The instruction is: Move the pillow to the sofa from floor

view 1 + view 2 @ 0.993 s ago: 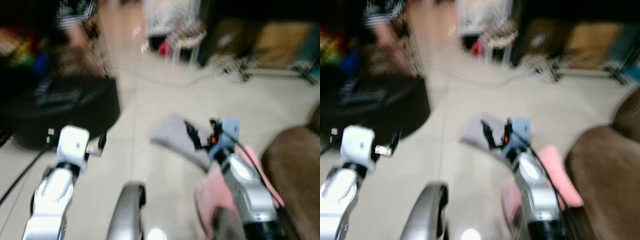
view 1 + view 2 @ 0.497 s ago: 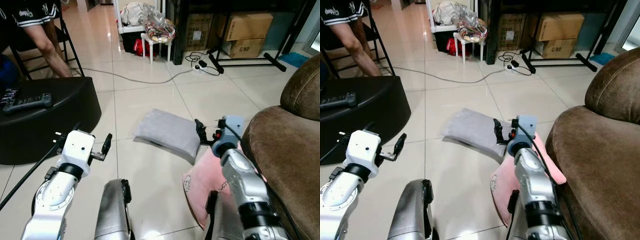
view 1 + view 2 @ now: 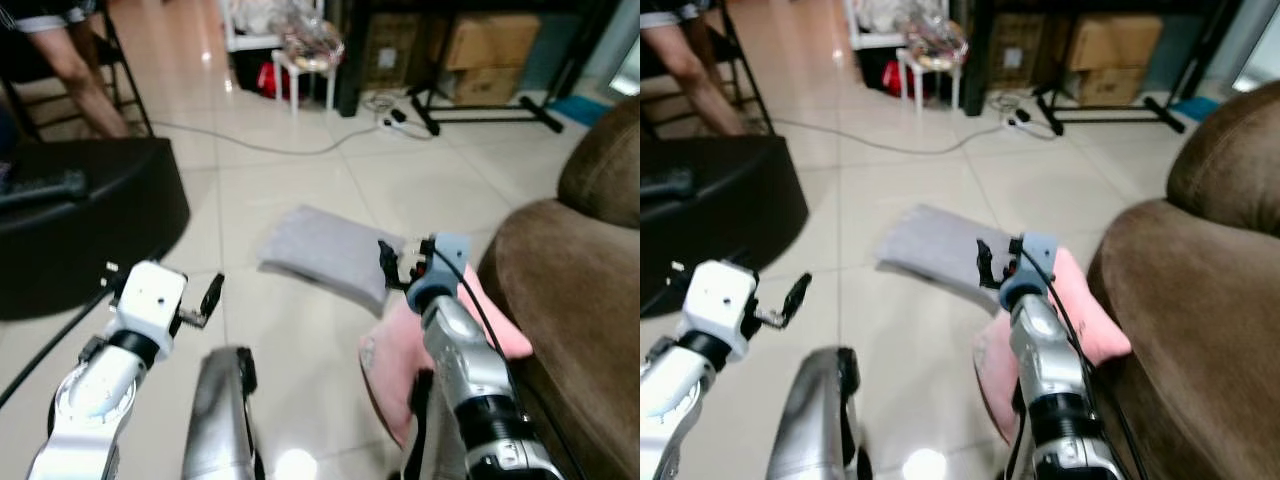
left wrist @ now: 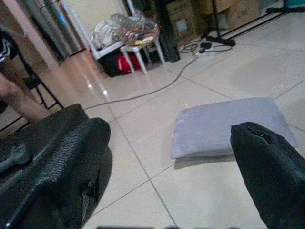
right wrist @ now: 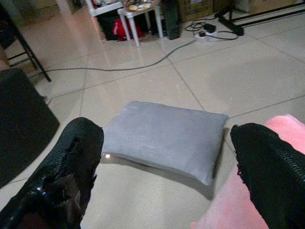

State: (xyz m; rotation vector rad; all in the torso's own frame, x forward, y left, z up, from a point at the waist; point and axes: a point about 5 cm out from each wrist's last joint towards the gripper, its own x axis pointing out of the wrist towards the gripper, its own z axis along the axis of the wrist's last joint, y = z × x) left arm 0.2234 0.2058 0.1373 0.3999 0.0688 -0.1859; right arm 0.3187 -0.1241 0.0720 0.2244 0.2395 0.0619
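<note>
The grey pillow (image 5: 164, 136) lies flat on the tiled floor (image 3: 300, 190), out in front of both grippers and touching neither. Beside it, a pink pillow (image 3: 1080, 310) leans against the brown sofa (image 3: 1190, 290). The right gripper (image 5: 167, 167) hovers just short of the grey pillow, its fingers (image 5: 71, 162) spread wide with the pillow framed between them. The left gripper (image 4: 176, 171) hangs farther back over bare tile, jaws likewise parted. A black ottoman (image 3: 90, 230) sits at the left, and a person's leg (image 3: 75, 75) shows beyond it.
</note>
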